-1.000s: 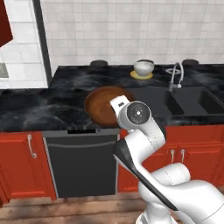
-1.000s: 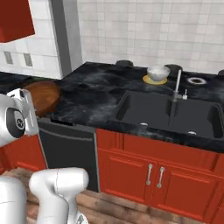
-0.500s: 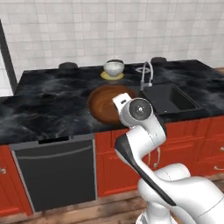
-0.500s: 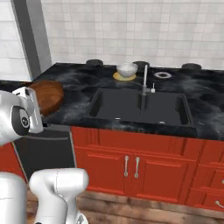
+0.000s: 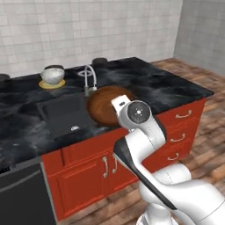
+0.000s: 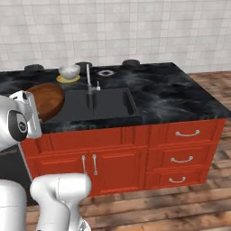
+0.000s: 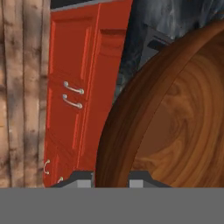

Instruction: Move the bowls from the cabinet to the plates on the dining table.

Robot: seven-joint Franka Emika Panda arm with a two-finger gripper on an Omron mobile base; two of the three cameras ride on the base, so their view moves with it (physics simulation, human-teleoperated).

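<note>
My gripper (image 7: 111, 179) is shut on the rim of the dark glossy brown bowl (image 7: 175, 118), whose edge runs between the two fingertips. I hold that bowl (image 5: 105, 105) tilted on its side, in front of my hand, over the near edge of the dining table (image 5: 167, 85) beside the sink. In the right base view the brown bowl (image 6: 47, 100) hangs at the left of the dining table (image 6: 171, 90). The pale grey bowl (image 5: 52, 75) (image 6: 69, 71) rests on the yellow plate (image 5: 52, 84) (image 6: 67, 79) at the far side. The grey-rimmed plate (image 6: 106, 72) lies bare behind the faucet. The cabinet is out of view.
A black sink (image 5: 61, 114) (image 6: 106, 101) with a faucet (image 5: 90, 79) (image 6: 89, 79) is set into the top. Red doors and drawers (image 6: 185, 149) front the base, and a dark dishwasher (image 5: 22, 193) stands at the left. Wooden floor (image 6: 180, 207) lies below, white tiled walls behind.
The whole picture has slid left as the base drives and turns; the sink now sits in front. The brown bowl stays in the gripper, held the same way.
</note>
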